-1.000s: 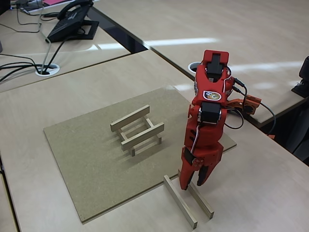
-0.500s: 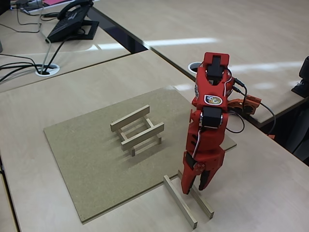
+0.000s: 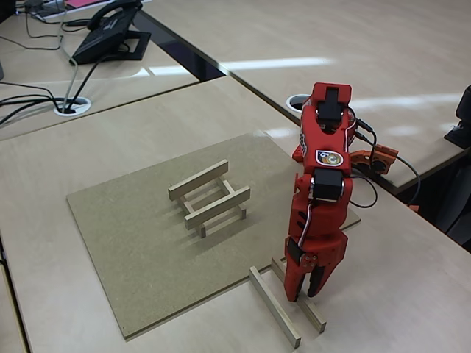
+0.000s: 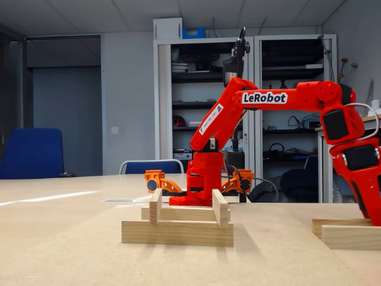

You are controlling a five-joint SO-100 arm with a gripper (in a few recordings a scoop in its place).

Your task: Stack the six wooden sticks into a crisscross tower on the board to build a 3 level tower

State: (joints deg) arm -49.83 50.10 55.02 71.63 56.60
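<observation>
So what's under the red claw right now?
Under the gripper lie two loose wooden sticks on the pale desk, beside the board. The farther stick runs beneath its fingers, which cover its middle, so contact is unclear.

The red arm (image 3: 324, 147) reaches steeply down, its pincer (image 3: 304, 293) nearly closed.
</observation>
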